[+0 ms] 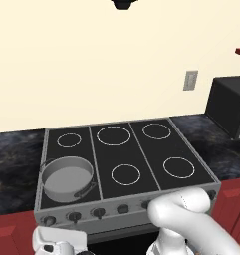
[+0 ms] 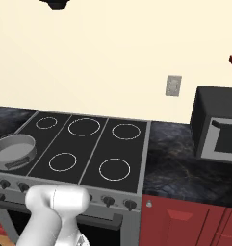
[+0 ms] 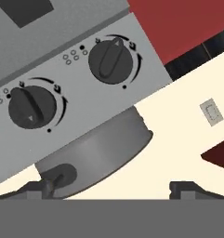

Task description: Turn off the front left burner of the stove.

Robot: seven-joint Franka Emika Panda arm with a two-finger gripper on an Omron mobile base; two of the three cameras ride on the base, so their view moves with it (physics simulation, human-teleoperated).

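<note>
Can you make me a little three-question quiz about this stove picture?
1. True or false: the grey pot sits on the front left burner of the stove.
2. What stands on the counter to the right of the stove? A) a toaster B) a black microwave C) a kettle
3. Fill in: in the hand view, the gripper looks at ___ dark knobs on the stove's grey front panel.

Key: 1 true. 2 B. 3 two, one knob and another knob; the gripper's fingertips stand wide apart, with nothing between them.
</note>
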